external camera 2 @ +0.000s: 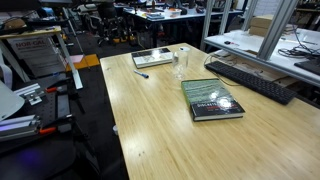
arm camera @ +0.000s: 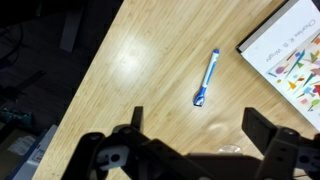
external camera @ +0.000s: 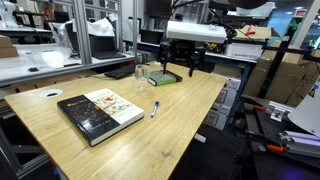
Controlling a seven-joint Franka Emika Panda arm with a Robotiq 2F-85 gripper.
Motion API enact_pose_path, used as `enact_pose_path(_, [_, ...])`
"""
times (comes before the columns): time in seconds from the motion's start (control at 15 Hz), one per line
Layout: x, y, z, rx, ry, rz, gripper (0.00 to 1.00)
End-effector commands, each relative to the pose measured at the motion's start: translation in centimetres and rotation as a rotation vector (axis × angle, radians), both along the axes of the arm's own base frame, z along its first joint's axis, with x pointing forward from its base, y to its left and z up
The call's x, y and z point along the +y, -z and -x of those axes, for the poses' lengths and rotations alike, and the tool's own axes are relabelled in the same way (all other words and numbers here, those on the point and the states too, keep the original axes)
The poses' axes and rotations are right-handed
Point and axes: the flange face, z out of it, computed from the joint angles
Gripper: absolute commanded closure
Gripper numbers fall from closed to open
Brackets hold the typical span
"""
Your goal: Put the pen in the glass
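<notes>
The blue pen with a whitish part lies flat on the wooden table, in the wrist view (arm camera: pixel 206 78) and in both exterior views (external camera: pixel 155 109) (external camera 2: pixel 141 74). The small clear glass stands upright near the flat green slab (external camera: pixel 141 72) (external camera 2: pixel 181 65). In the wrist view only a faint rim shows between the fingers (arm camera: pixel 230 148). My gripper (arm camera: pixel 200 122) is open and empty. It hangs above the far end of the table (external camera: pixel 190 70), well short of the pen. I can make it out in the exterior view that shows the glass most plainly.
A dark book lies on the table beside the pen (external camera: pixel 98 112) (external camera 2: pixel 212 100) (arm camera: pixel 295 55). The flat green slab (external camera: pixel 165 77) (external camera 2: pixel 152 58) lies near the glass. A keyboard (external camera 2: pixel 255 80) sits on the same table. The table edge runs along the left of the wrist view.
</notes>
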Motion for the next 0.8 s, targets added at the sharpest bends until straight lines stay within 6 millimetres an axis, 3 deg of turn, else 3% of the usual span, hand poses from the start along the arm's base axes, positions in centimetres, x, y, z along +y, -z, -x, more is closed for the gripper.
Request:
enact_pose_path(0.0, [1.4,2.2,-2.7,-0.032,-0.035,0.043,0.00])
enact_pose_path(0.13, [2.7,3.2,-3.3,-0.015,-0.059,0.050,0.00])
enact_pose_path(0.2, [1.9,3.0,-2.4,-0.001,-0.045,0.036,0.00])
enact_pose_path(0.4, [2.8,3.7,-3.0,0.003,-0.059,0.036,0.00])
enact_pose_path(0.73, [2.6,3.6,-3.1,0.001,-0.054,0.037,0.00])
